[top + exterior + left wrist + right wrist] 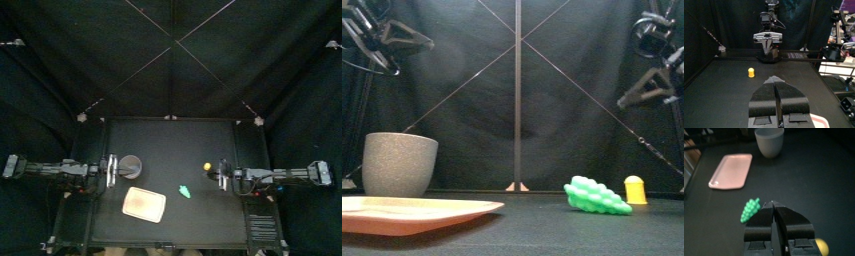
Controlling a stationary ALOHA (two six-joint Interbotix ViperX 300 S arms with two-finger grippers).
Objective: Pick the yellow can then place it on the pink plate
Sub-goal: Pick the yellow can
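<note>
Yellow cylindrical toy can (206, 165) sits at 10 o'clock from the closed right gripper (222, 176); open jaws wide, descend squarely, grip mid-body.

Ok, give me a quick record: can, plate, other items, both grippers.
yellow can: upright, right side, not gripped
pink plate: front left, nothing on it
grey cup: left, behind plate
green toy: between plate and can, close to can
left gripper: shut, holding nothing
right gripper: shut, holding nothing, near can
</note>
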